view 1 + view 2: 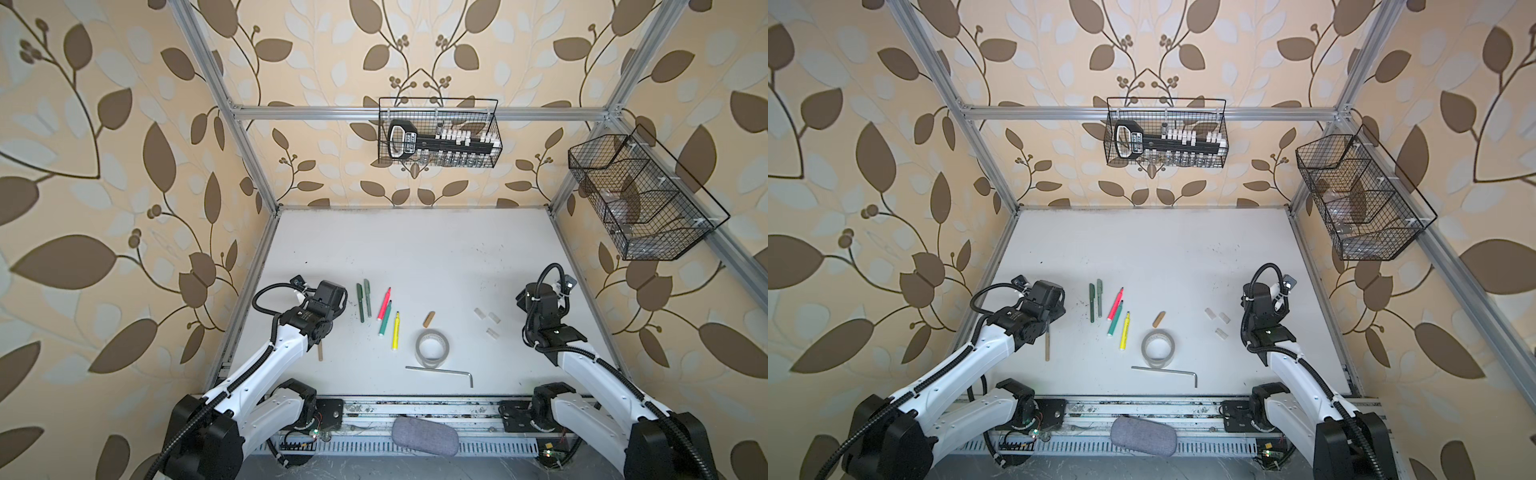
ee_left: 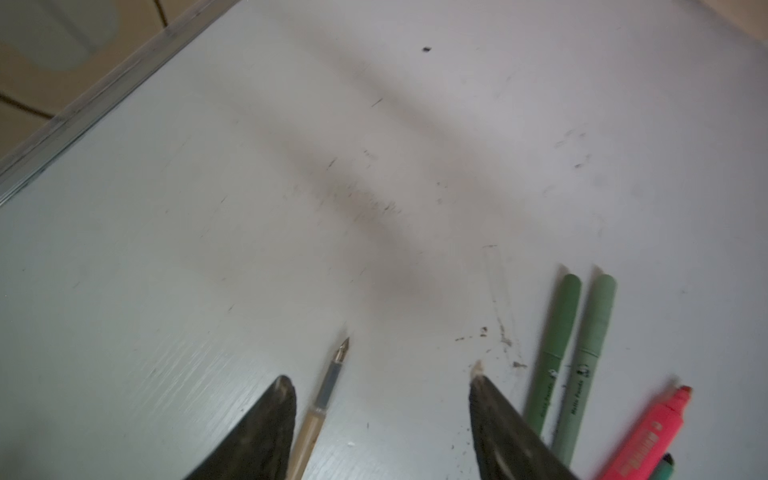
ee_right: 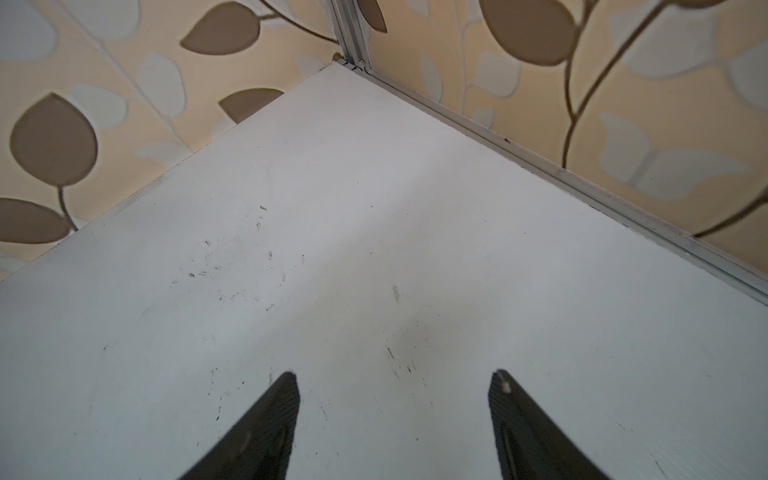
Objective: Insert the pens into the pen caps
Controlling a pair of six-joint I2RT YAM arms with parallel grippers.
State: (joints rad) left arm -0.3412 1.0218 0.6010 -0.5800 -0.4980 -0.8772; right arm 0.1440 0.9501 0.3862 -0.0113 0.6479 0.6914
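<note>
My left gripper (image 2: 380, 380) is open just above the table, and the tan pen (image 2: 320, 411) lies flat between its jaws, close beside one finger, nib bare. This pen's rear end (image 1: 320, 352) pokes out from under the left wrist in both top views. Beside it lie two green pens (image 2: 552, 353) (image 2: 590, 353), each wearing a green cap. Further right are the pink marker (image 1: 384, 303), green marker (image 1: 384, 320) and yellow marker (image 1: 395, 330). A tan cap (image 1: 429, 319) and three clear caps (image 1: 480, 312) (image 1: 493, 318) (image 1: 492, 332) lie apart. My right gripper (image 3: 395, 378) is open over bare table.
A roll of clear tape (image 1: 432, 347) and a silver hex key (image 1: 440, 371) lie near the front middle. A grey fabric case (image 1: 424, 436) rests on the front rail. Wire baskets (image 1: 438, 133) (image 1: 640, 199) hang on the back and right walls.
</note>
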